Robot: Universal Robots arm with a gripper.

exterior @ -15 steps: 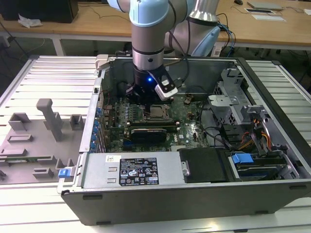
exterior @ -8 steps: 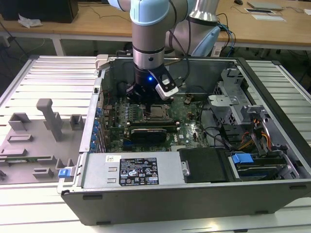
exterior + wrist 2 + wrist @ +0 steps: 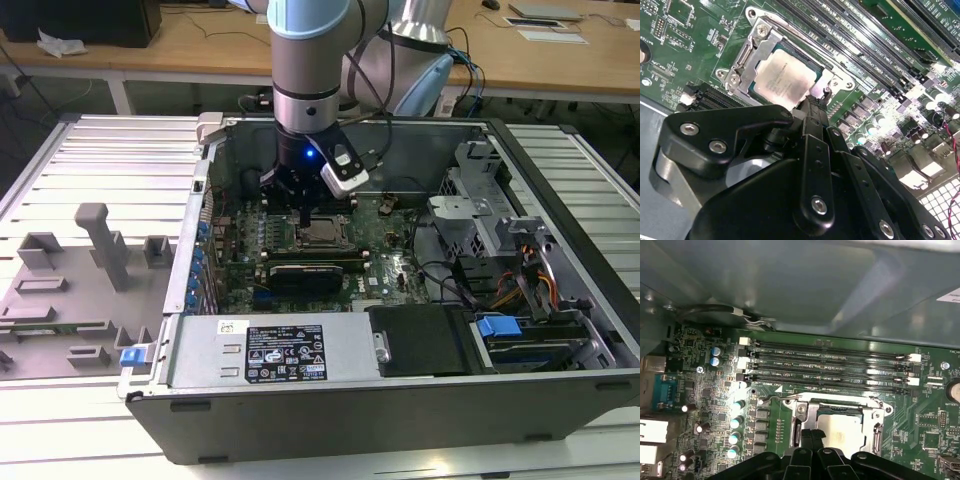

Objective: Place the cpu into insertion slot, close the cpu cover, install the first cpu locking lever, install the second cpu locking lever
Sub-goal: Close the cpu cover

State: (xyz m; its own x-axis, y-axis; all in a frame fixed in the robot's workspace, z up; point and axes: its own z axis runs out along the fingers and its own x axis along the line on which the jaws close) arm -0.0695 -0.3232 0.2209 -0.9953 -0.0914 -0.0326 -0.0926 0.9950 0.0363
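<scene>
The open case [image 3: 400, 425] lies on its side on a slatted table [image 3: 100, 170]. The arm [image 3: 310, 60] reaches straight down into it, over the green board [image 3: 385, 240].

In the exterior view the gripper [image 3: 305, 218] hangs over the middle of the board. Its tip is right at the edge of the slot that faces that view's left. Its fingers are pressed together into one narrow black tip, with nothing pinched between them. This shows in both wrist views [image 3: 809, 102] [image 3: 812, 435].

The long memory slots [image 3: 830, 365] run side by side just beyond the slot, on the side away from the gripper.

The slot [image 3: 760, 32] shows its silver rim and screws on the board. The cover [image 3: 822, 86] lies flat on it, its frame around the chip. Whether any lever is latched I cannot tell.

The cpu [image 3: 782, 80] sits level in the slot, its dull silver top showing through the cover's opening. In the second wrist view the gripper's tip meets the cpu's near edge, next to the cover's tongue. I cannot tell whether it presses on the metal or hovers just above. In the first wrist view the cpu [image 3: 842, 427] lies just ahead of the fingertips. In the exterior view the cpu [image 3: 322, 236] is directly below and just to that view's right of the tip.
</scene>
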